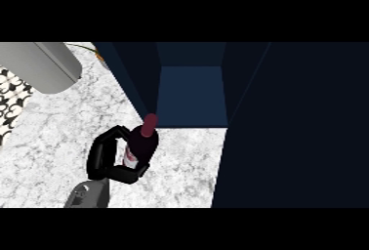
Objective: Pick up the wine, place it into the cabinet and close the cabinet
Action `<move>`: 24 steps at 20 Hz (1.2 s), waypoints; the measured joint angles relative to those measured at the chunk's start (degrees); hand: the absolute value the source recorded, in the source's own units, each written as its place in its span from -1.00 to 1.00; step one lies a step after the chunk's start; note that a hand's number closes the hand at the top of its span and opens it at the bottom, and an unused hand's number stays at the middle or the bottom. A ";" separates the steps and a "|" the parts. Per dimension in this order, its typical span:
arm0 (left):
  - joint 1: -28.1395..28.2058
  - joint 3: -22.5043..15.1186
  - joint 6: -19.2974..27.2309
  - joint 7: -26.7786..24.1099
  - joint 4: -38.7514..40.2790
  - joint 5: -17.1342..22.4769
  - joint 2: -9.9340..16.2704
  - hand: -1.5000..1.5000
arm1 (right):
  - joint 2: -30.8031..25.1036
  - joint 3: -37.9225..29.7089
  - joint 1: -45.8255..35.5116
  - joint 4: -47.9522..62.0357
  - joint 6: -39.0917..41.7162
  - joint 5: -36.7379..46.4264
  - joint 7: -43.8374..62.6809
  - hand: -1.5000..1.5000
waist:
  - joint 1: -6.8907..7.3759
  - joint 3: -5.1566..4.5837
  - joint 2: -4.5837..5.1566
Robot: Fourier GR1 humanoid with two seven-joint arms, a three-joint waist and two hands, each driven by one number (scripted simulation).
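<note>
The wine bottle (143, 142) is dark with a red cap and a pale label, and it leans with its top toward the cabinet. My left hand (105, 157) is shut on it, fingers curled round its lower body from the left and hiding part of the label. The bottle's cap sits just at the front edge of the open cabinet's blue inside (191, 95). The cabinet's dark door (288, 127) stands open and fills the right side of the view. My right hand does not show.
A large grey cylinder (43, 63) lies at the back left of the marble counter (65, 136). A black-and-white patterned thing (10, 100) sits at the left edge. The cabinet's left panel (133, 73) slants down toward the bottle.
</note>
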 measured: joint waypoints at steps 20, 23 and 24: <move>-9.54 -23.49 26.74 34.76 -32.52 9.06 -1.23 1.00 | 1.03 0.12 2.12 -0.06 0.74 -0.52 -0.71 -1.00 | -0.45 0.03 0.11; -15.45 -23.14 30.85 38.60 -30.91 9.55 -1.23 1.00 | 0.60 -0.86 1.12 0.19 1.04 -0.67 -0.52 -1.00 | -0.55 0.01 0.18; -17.29 -23.10 31.79 39.52 -29.82 10.09 -1.23 1.00 | 0.61 -0.99 0.93 0.25 1.19 -0.79 -0.48 -1.00 | -0.63 0.00 0.21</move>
